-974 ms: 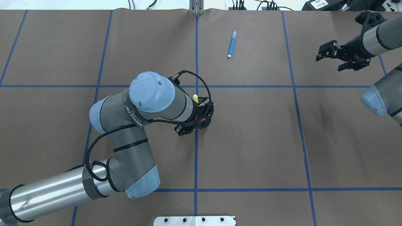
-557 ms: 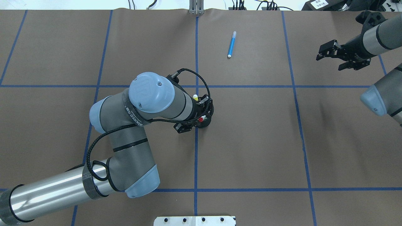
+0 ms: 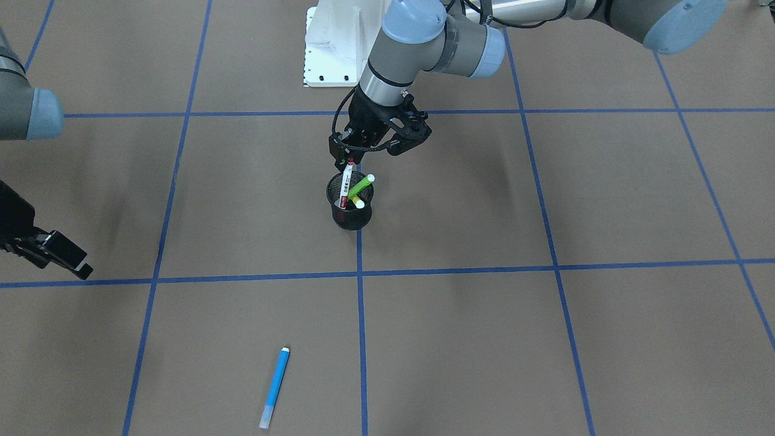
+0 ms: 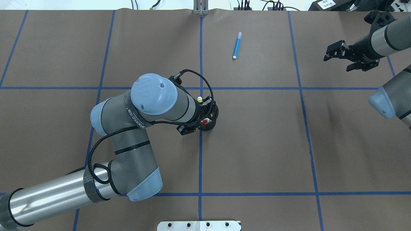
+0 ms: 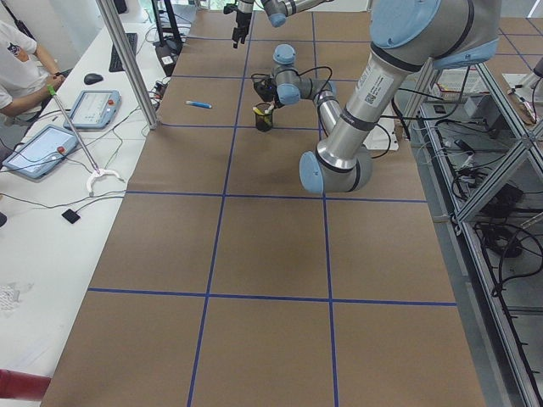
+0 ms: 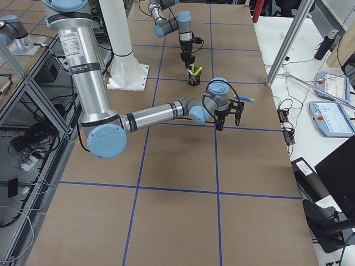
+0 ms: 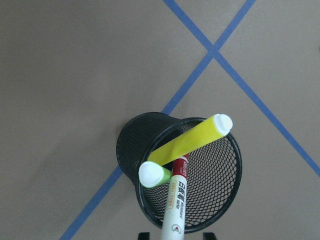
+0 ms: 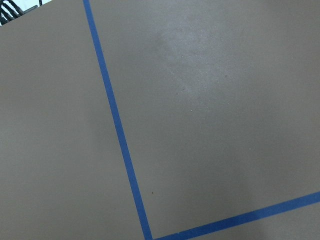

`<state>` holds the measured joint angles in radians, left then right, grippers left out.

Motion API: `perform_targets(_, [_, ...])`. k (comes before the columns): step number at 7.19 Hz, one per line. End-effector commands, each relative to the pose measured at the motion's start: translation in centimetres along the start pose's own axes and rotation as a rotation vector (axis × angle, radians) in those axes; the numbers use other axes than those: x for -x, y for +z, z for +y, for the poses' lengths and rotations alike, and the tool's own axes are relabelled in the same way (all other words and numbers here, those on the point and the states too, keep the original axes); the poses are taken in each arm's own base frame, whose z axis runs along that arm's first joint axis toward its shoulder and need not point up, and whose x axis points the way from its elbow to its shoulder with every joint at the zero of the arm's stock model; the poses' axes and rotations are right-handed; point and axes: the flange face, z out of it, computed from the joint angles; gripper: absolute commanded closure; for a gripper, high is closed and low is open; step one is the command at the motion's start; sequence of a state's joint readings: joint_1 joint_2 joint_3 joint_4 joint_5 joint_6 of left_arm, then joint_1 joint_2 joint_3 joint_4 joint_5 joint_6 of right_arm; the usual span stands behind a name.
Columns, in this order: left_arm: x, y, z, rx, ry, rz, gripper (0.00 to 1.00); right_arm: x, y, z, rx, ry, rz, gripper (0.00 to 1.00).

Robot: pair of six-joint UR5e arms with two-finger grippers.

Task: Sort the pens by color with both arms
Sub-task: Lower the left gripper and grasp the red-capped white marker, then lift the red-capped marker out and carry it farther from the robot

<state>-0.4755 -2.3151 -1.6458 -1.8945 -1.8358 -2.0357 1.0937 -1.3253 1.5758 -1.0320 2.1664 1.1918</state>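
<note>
The left gripper [image 3: 365, 152] has edged slightly left, jaws apart astride the red-capped pen [image 7: 176, 205] in the cup [image 7: 127, 145]: centre, close, lift straight.

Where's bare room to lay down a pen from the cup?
Bare: the two far squares left of the centre tape, and the square right of the cup. Crowded: the cup, under the left gripper. The blue pen lies far right of centre, the right gripper beyond it.

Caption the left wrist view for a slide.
Yellow pen, green pen and red-and-white pen leaning in a black mesh cup on a blue-taped table.
</note>
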Motion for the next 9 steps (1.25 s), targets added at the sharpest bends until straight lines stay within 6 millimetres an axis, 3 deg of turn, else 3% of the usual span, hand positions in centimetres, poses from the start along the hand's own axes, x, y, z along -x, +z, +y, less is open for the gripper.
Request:
perform_targets(1, [0.0, -0.1, 0.1, 0.002, -0.005, 0.002, 1.0, 0.0, 0.0, 0.0, -0.002, 0.001, 0.001, 0.0])
perform_targets(2, [-0.2, -0.6, 0.0, -0.002, -0.005, 0.011, 1.0, 0.0, 0.0, -0.1, -0.006, 0.0, 0.002, 0.0])
perform_targets(3, [-1.3, -3.1, -0.8, -0.012, -0.005, 0.055, 1.0, 0.0, 0.1, -0.1, -0.01, 0.001, 0.005, 0.0])
perform_targets(6, [-1.6, -15.0, -2.3, -0.007, 0.026, 0.248, 1.0, 0.0, 0.2, 0.0, -0.013, 0.003, 0.006, 0.0])
perform_targets(7, [-2.3, -16.7, -3.8, -0.038, 0.018, 0.282, 1.0, 0.2, 0.2, 0.1, -0.011, 0.004, 0.006, 0.0])
perform_targets(8, [-2.9, -15.3, -6.3, -0.129, 0.006, 0.29, 1.0, 0.3, 0.2, 0.0, -0.014, 0.002, 0.005, 0.0])
perform_targets(9, [-3.9, -11.2, -8.9, -0.233, 0.029, 0.305, 1.0, 0.6, 0.0, -0.1, -0.037, 0.0, 0.008, 0.0])
